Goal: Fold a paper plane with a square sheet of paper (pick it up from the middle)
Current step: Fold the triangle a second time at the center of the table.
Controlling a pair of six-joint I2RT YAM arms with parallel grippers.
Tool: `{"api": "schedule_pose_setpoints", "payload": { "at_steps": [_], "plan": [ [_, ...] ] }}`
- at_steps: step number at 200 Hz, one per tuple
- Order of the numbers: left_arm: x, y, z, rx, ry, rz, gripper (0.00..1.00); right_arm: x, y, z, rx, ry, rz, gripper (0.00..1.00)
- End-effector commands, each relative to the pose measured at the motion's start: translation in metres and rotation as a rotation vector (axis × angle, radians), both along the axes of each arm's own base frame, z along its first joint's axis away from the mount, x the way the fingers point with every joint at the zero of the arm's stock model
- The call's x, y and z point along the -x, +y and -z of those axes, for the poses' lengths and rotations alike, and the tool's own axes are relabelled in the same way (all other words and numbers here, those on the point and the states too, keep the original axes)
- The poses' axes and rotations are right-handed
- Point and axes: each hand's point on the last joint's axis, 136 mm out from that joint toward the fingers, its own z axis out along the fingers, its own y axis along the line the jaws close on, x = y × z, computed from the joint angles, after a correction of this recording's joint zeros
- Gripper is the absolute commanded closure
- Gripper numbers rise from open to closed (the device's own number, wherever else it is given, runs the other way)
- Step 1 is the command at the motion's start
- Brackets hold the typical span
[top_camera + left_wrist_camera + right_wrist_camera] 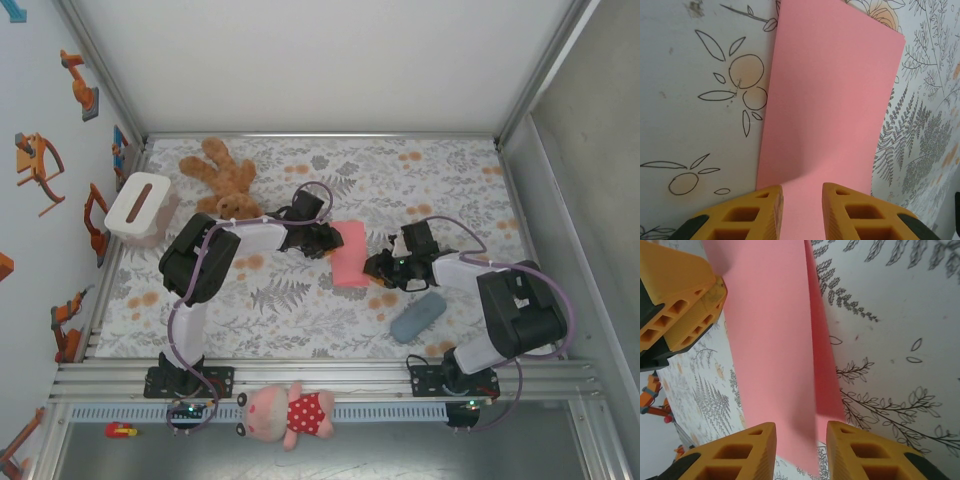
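Left tool (324, 241) is sitting at one end of the square sheet of paper (350, 255), while the right tool (386, 268) is meeting the same sheet from the opposite side. The sheet is lying near the middle of the flower-printed bench (440, 180), between the two tools, and is looking more like an oblong than a square, as if doubled over. From the left wrist, the fingers (755, 215) are standing partly spread with pink paper showing in the gap between them. The right wrist is giving the same picture, its fingers (865, 455) apart, the sheet running out between them and a second layer's edge showing along one side. Neither tool is clamping the paper as far as the views are showing, though whether the tips are pressing down on it cannot be told. The paper is likely behaving as a very light, limp, thin thing: sliding easily on the smooth bench cover, bowing when lifted by one end, and keeping any crease it gets, wanted or not. The safest hold is probably a shallow pinch on the doubled edge near the middle of its length, with the other tool pinning the rest down so the layers are not shifting.
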Motion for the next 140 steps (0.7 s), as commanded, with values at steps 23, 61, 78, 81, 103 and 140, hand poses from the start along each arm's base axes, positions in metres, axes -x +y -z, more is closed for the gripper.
{"api": "schedule_pose_setpoints", "payload": {
  "at_steps": [23, 61, 78, 81, 103, 140],
  "plan": [
    [0.013, 0.008, 0.017, -0.044, 0.079, 0.022, 0.74, -0.002, 0.003, -0.007, -0.035, -0.008, 0.006, 0.79],
    [0.003, -0.004, -0.018, 0.03, 0.009, 0.063, 0.74, -0.004, -0.002, -0.009, -0.002, -0.022, 0.022, 0.9],
    [-0.003, -0.009, -0.031, 0.062, -0.019, 0.078, 0.74, -0.003, -0.005, -0.007, 0.017, -0.006, 0.027, 0.95],
    [-0.004, -0.009, -0.032, 0.065, -0.026, 0.078, 0.74, -0.003, -0.005, -0.007, 0.018, -0.005, 0.027, 0.96],
    [-0.015, -0.006, -0.036, 0.064, -0.047, 0.081, 0.74, -0.001, -0.004, -0.006, 0.014, 0.007, 0.023, 1.0],
    [-0.027, 0.007, -0.02, -0.012, -0.028, 0.066, 0.76, 0.0, -0.003, -0.013, 0.001, 0.007, 0.019, 1.0]
  ]
}}
